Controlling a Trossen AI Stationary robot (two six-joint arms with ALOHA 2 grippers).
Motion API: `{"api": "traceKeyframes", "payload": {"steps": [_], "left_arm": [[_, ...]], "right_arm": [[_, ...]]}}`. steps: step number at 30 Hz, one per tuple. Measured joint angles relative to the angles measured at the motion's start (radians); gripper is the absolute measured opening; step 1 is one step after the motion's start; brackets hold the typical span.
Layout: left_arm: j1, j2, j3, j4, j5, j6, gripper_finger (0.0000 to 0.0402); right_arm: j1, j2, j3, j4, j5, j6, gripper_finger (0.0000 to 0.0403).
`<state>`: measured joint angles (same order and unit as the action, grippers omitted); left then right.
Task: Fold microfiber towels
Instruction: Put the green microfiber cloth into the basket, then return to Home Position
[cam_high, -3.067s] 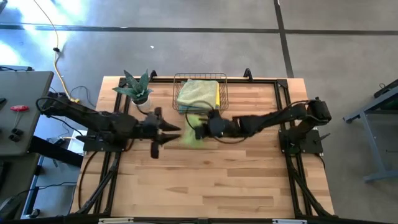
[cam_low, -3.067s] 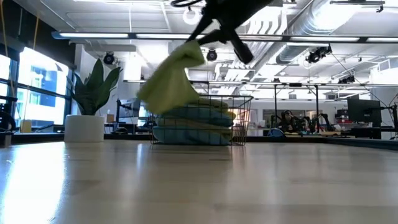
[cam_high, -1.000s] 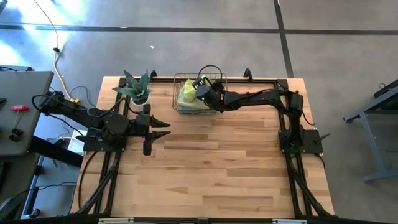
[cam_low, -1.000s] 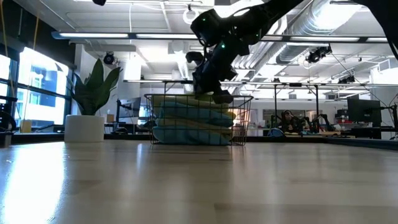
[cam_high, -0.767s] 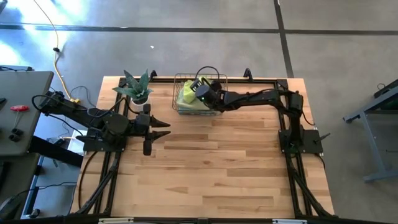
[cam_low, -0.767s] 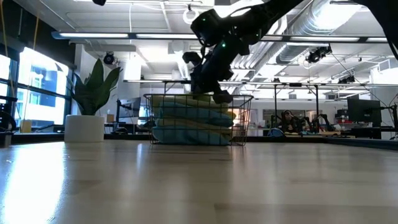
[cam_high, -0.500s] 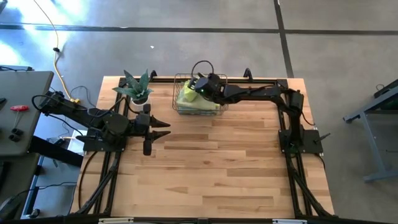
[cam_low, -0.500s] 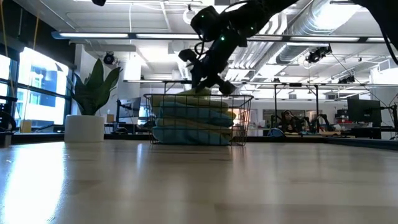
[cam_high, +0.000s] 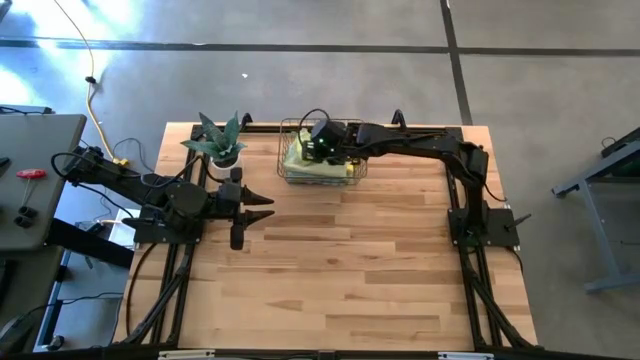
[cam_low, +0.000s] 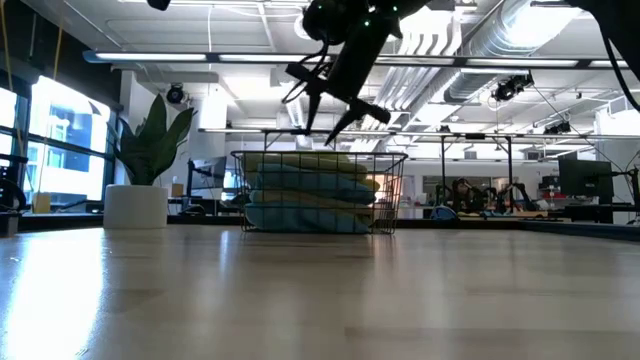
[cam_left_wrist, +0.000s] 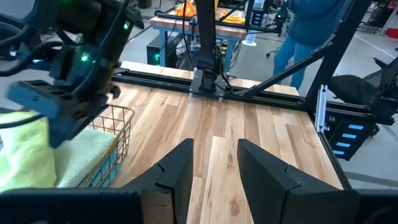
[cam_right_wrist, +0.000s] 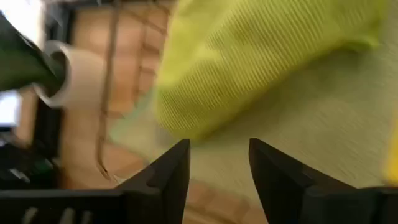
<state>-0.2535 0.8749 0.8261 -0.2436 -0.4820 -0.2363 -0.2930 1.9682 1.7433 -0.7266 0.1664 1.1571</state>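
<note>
Jaws: right gripper spread and empty above the basket; left gripper parted, holding nothing.
Towels: lime green towel lies on top of the stacked microfiber towels.
Basket: wire basket at the table's far edge.
Plant: potted plant beside the basket.

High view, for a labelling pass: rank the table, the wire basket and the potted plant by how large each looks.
1. Table, by far the largest.
2. Wire basket holding the towels.
3. Potted plant: its leaf spread is nearly as wide as the basket, so these two are close.
</note>
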Motion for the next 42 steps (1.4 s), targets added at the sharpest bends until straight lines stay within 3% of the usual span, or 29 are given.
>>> {"api": "traceKeyframes", "payload": {"steps": [4,7,14,17,20,25,28,34,42], "left_arm": [[0.000,0.000,0.000,0.000,0.000,0.000,0.0115],[0.000,0.000,0.000,0.000,0.000,0.002,0.0115],[0.000,0.000,0.000,-0.012,0.000,0.011,0.0115],[0.000,0.000,0.000,-0.015,0.000,0.019,0.0115],[0.000,0.000,0.000,-0.015,0.000,0.013,0.0115],[0.000,0.000,0.000,-0.014,0.000,0.004,0.0115],[0.000,0.000,0.000,-0.014,-0.033,-0.019,0.0115],[0.019,0.000,0.000,-0.009,-0.194,-0.096,0.0115],[0.079,0.000,0.000,0.009,-0.221,-0.102,0.0115]], "right_arm": [[0.012,0.000,0.065,-0.129,-0.070,-0.080,0.0168],[0.020,0.000,0.135,-0.205,-0.107,-0.225,0.0169],[0.066,-0.002,0.276,-0.341,0.141,-1.007,0.0157],[0.093,-0.002,0.246,-0.357,0.163,-1.329,0.0154],[0.109,-0.001,0.183,-0.353,0.154,-1.520,0.0154],[0.078,0.000,0.055,-0.227,0.248,-1.677,0.0154],[0.034,0.000,-0.016,-0.080,0.238,-1.744,0.0154],[-0.020,0.000,-0.110,0.136,0.242,-1.840,0.0154],[-0.046,0.000,-0.175,0.275,0.206,-1.906,0.0153]]}}
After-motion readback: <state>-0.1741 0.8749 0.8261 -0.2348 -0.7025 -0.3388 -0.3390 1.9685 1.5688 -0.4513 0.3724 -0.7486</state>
